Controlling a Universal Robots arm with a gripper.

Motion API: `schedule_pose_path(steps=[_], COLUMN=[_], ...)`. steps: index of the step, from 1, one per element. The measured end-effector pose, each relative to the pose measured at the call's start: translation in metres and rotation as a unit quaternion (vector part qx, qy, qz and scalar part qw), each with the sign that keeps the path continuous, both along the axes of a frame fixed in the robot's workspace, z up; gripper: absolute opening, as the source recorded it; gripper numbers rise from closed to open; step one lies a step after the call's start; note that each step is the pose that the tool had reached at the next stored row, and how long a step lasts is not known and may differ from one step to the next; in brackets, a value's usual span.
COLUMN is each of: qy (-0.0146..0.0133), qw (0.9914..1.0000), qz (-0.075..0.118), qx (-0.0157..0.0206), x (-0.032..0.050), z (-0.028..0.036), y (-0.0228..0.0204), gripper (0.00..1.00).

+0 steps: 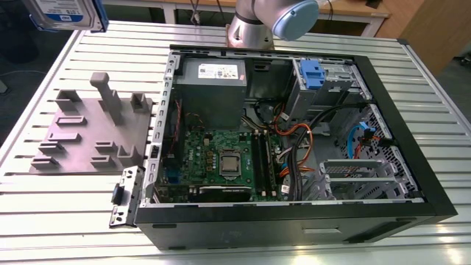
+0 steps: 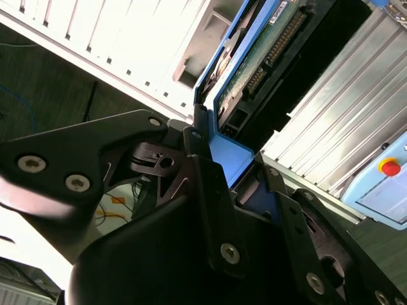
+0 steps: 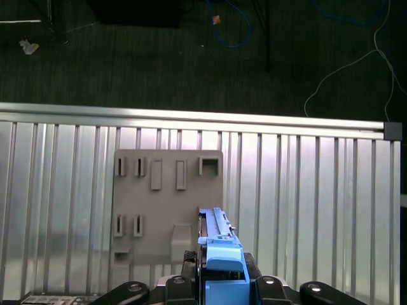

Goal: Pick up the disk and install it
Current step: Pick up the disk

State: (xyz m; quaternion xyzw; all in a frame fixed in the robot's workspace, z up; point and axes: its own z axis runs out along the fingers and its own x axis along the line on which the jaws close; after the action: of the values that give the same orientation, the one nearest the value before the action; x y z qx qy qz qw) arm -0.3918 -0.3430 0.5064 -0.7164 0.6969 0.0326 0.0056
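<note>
The ribbed metal counter [image 1: 412, 83] carries an open computer case [image 1: 294, 221] and a grey fixture plate [image 1: 81, 132]. The exterior view shows the disk's [image 1: 63, 14] labelled face, held high at that view's left. Both wrist views show it edge-on, with its long axis pointing away from the pincer [image 2: 232, 162], which is clamped narrowly on the disk's blue bracket end.

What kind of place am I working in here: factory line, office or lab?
Most likely a robotics lab or test cell. An open desktop computer case lies on a slatted aluminium table beside a grey fixture plate, and the robot arm is mounted at the table's far edge.
</note>
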Motion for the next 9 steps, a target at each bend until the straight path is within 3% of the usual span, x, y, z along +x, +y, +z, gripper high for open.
schedule_pose_path(steps=[9], qy=[0.0], qw=[1.0], qz=[0.0], qx=[0.0], x=[0.0045], z=[0.0], y=[0.0], gripper=[0.37])
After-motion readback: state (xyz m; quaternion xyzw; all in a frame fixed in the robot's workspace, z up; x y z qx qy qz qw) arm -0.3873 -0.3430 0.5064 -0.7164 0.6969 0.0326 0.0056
